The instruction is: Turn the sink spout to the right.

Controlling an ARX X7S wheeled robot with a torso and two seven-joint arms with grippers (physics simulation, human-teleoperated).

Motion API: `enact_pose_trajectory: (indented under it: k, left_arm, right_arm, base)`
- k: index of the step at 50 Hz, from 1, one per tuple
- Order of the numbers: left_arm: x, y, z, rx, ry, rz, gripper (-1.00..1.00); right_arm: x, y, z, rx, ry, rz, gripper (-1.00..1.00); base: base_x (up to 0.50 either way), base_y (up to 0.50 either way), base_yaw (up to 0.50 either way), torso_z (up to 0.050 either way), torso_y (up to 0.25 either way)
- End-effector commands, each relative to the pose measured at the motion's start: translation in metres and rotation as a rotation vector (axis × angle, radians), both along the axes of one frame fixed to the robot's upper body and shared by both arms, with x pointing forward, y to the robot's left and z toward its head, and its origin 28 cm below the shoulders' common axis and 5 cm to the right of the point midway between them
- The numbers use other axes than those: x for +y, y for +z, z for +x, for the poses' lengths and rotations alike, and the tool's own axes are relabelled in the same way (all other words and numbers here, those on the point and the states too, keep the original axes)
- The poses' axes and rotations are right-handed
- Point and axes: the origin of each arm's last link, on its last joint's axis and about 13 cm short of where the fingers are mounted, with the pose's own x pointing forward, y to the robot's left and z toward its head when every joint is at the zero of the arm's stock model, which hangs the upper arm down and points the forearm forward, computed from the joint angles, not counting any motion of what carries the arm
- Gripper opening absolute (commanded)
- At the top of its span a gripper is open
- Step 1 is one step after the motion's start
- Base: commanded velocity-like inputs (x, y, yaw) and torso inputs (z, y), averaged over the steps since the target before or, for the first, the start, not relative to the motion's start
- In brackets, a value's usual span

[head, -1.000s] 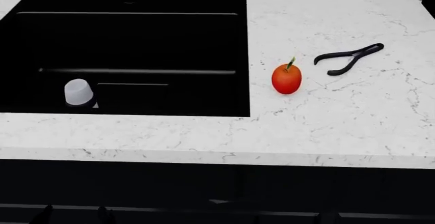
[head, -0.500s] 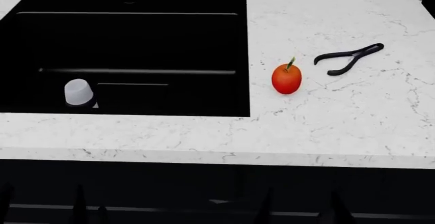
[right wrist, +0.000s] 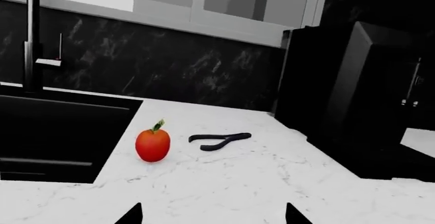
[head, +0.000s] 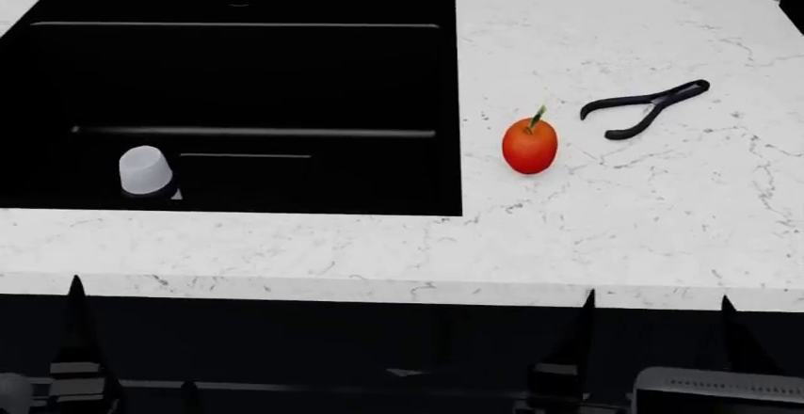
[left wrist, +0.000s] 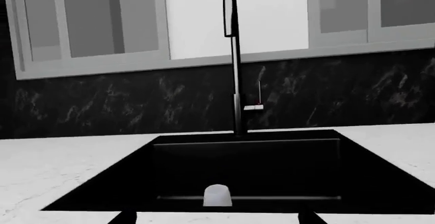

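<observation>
Head view shows both claws risen to the tabletop (head: 590, 245) edge, where only tips showed a moment ago. The left claw (head: 132, 358) and right claw (head: 653, 339) stand wide, empty. The sink spout (left wrist: 233, 61) rises behind the basin (left wrist: 245, 173), untouched; the approach begins.

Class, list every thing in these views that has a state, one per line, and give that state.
sink spout: upright, untouched, outlet facing the basin.
faucet lever: sticking out sideways from the post.
white cup: inside the sink, mouth down.
tomato: on the counter, stem up.
pliers: lying flat, handles apart.
left pincer: open, empty.
right pincer: open, empty.
</observation>
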Motion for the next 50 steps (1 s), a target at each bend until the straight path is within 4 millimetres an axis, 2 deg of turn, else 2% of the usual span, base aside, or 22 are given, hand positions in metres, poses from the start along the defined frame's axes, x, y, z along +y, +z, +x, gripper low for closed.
enact_pose_trajectory:
  k: [1, 12, 15, 18, 19, 21, 24, 25, 36, 50]
  left_arm:
    - [0.007, 0.017, 0.002, -0.026, 0.032, 0.013, 1.0]
    - [0.018, 0.03, 0.003, -0.064, 0.073, 0.027, 1.0]
    - [0.02, 0.033, 0.005, -0.069, 0.057, -0.053, 1.0]
    - [0.022, 0.035, 0.006, -0.075, 0.073, -0.011, 1.0]
    - [0.022, 0.035, 0.006, -0.073, 0.127, 0.083, 1.0]
    - [0.021, 0.035, 0.005, -0.068, 0.087, 0.014, 1.0]
    - [0.023, 0.035, 0.005, -0.065, 0.102, 0.032, 1.0]
    - [0.023, 0.036, 0.005, -0.061, 0.13, 0.086, 1.0]
    - [0.024, 0.054, 0.008, -0.088, 0.112, 0.051, 1.0]
    - [0.026, 0.054, 0.009, -0.089, 0.111, 0.035, 1.0]
  right_arm:
    - [-0.017, 0.017, 0.0, -0.025, -0.065, -0.022, 1.0]
    - [-0.024, 0.025, -0.001, -0.038, -0.096, -0.025, 1.0]
    - [-0.025, 0.03, -0.001, -0.048, -0.104, -0.026, 1.0]
    - [-0.027, 0.033, -0.001, -0.053, -0.11, -0.029, 1.0]
    - [-0.028, 0.034, -0.001, -0.057, -0.114, -0.028, 1.0]
    - [-0.027, 0.035, -0.001, -0.058, -0.109, -0.037, 1.0]
    - [-0.029, 0.038, 0.0, -0.064, -0.117, -0.039, 1.0]
    - [-0.03, 0.04, 0.001, -0.068, -0.119, -0.043, 1.0]
    - [-0.036, 0.056, 0.005, -0.084, -0.127, -0.072, 1.0]
    - [-0.034, 0.06, 0.005, -0.091, -0.123, -0.079, 1.0]
  base:
    - [0.0, 0.0, 0.0, 0.0, 0.0]
    - [0.0, 0.0, 0.0, 0.0, 0.0]
    - [0.0, 0.0, 0.0, 0.0, 0.0]
    - [0.0, 0.0, 0.0, 0.0, 0.0]
    - [0.0, 0.0, 0.0, 0.0, 0.0]
    - [0.0, 0.0, 0.0, 0.0, 0.0]
    - [0.0, 0.0, 0.0, 0.0, 0.0]
    - [0.0, 0.0, 0.0, 0.0, 0.0]
    - [0.0, 0.0, 0.0, 0.0, 0.0]
    - [0.0, 0.0, 0.0, 0.0, 0.0]
